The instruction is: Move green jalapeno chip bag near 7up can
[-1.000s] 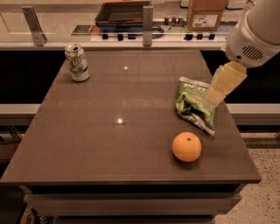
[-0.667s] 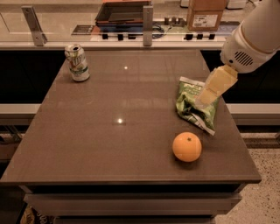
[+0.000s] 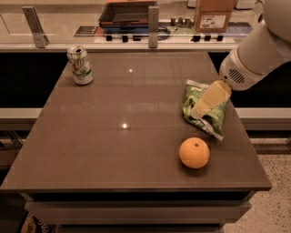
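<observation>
The green jalapeno chip bag (image 3: 213, 116) lies crinkled on the right side of the brown table (image 3: 113, 136). My gripper (image 3: 200, 110) comes in from the upper right on a white arm, and its tan finger lies over the bag's middle. The 7up can (image 3: 80, 65) stands upright at the table's far left corner, well apart from the bag.
A round orange fruit (image 3: 194, 152) sits on the table just in front of the bag. Behind the table runs a counter with a dark tray (image 3: 127, 12), a cardboard box (image 3: 213, 13) and two metal posts (image 3: 153, 26).
My gripper has moved left and down over the bag. The bag, can and orange have stayed in place.
</observation>
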### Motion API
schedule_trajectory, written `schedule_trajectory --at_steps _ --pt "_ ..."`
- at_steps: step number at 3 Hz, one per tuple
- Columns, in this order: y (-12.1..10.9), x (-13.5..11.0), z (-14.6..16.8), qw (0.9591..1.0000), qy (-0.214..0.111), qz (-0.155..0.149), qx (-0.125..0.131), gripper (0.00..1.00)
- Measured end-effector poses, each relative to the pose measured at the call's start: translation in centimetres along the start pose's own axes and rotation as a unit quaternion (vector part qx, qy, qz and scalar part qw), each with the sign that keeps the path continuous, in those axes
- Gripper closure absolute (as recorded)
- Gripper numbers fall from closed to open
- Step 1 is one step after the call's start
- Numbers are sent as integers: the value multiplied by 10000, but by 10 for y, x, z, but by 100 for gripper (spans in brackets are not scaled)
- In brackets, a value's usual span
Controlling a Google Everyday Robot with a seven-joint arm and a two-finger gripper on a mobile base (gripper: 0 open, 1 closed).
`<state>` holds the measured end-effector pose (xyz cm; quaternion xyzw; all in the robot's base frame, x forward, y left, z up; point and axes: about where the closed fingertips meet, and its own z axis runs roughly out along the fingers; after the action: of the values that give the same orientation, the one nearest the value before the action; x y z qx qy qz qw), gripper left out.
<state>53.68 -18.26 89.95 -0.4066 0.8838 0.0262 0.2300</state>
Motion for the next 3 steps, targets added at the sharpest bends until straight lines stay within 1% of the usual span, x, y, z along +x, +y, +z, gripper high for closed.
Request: schedule_trajectory --at_steps 2,3 --pt "10 1 28 9990 227 363 159 0" --pt "15 7 41 9973 430 513 312 0"
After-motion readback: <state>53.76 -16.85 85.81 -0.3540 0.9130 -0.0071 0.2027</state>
